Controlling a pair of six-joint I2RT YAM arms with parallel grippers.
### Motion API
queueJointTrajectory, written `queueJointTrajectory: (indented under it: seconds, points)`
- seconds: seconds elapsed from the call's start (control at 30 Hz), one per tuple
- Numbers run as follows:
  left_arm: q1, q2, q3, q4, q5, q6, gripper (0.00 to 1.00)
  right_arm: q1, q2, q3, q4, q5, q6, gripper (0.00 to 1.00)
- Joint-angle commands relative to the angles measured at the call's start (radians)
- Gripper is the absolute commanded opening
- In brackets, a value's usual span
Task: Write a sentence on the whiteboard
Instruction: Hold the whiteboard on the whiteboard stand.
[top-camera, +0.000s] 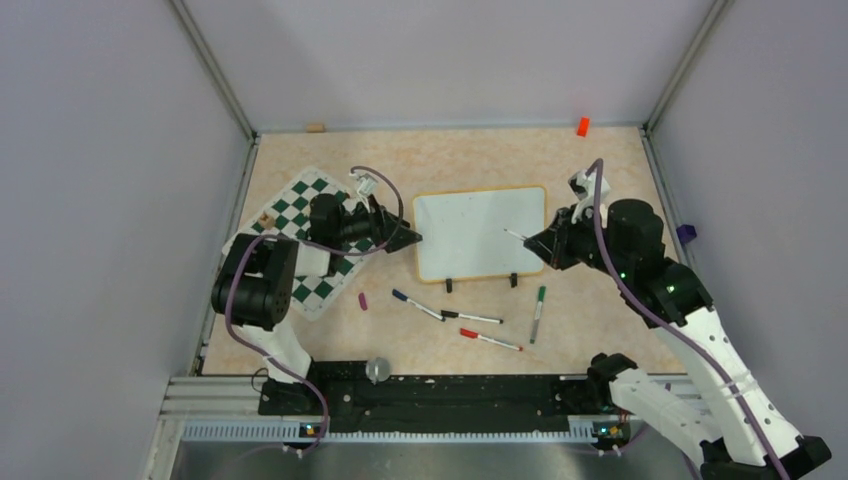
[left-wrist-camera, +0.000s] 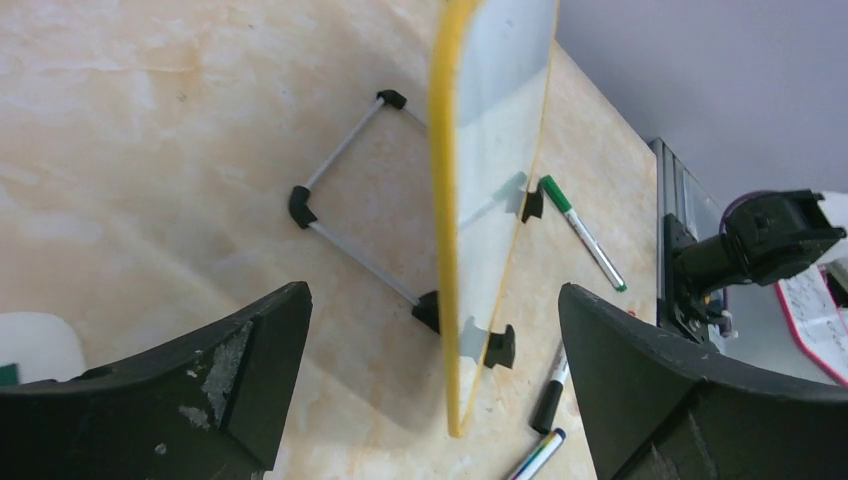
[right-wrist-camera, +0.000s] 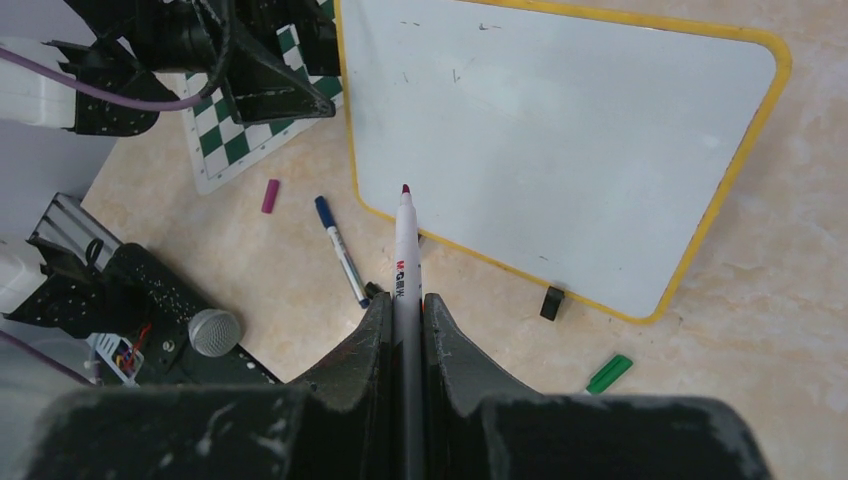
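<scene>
The board (top-camera: 480, 232) sits mid-table, propped on a wire stand (left-wrist-camera: 350, 190) rather than lying flat. It's basically blank, just a few faint specks, so no sentence on it yet. The right claw (right-wrist-camera: 405, 305) is clamped tight on a marker (right-wrist-camera: 404, 250), cap off, with the dark purplish tip aimed at the board's face; can't tell if it's actually touching. The left claw (left-wrist-camera: 432, 292) is spread wide with a finger on either side of the board's left edge, not gripping it. My guess is it's there to brace the thing so it doesn't slide or tip once writing pressure hits. Spare pens (top-camera: 470, 317) and a purple cap (top-camera: 362, 300) lie in front of the board, and a checkered mat (top-camera: 300, 205) is off to the left.
</scene>
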Motion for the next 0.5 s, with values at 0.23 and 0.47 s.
queueJointTrajectory:
  seconds: [0.23, 0.47]
  points:
    - [-0.034, 0.135, -0.01, 0.51, 0.176, -0.274, 0.99, -0.002, -0.002, 0.043, 0.06, -0.04, 0.0, 0.0]
    - [-0.011, 0.152, 0.005, 0.484, 0.198, -0.25, 0.99, -0.001, -0.05, 0.026, 0.031, 0.01, 0.018, 0.0]
